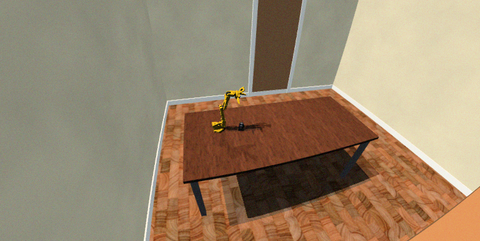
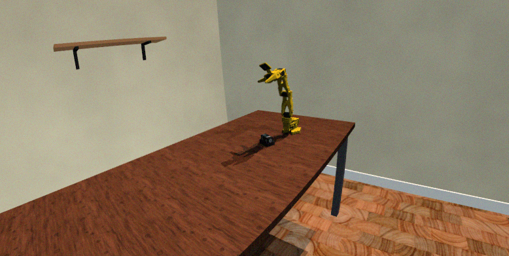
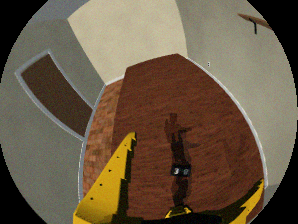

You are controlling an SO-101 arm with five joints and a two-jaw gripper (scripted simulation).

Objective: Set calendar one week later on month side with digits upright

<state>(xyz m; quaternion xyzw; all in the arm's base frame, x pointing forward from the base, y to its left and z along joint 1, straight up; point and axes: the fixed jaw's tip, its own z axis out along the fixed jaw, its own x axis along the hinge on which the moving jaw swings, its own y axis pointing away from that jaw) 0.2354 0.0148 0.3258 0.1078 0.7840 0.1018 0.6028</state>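
The calendar (image 1: 241, 126) is a small dark tray with cubes, standing on the brown table close to the arm's yellow base (image 1: 218, 127). It also shows in the exterior view (image 2: 266, 139) and in the wrist view (image 3: 181, 171), far below the fingers. The digits are too small to read. My gripper (image 1: 240, 91) is raised high above the table, wide open and empty; it also shows in the exterior view (image 2: 265, 72). In the wrist view the two yellow jaws frame the bottom of the picture.
The long wooden table (image 1: 268, 135) carries only the arm and the calendar. A door (image 1: 277, 37) stands in the far wall. A wall shelf (image 2: 108, 43) hangs well away from the arm.
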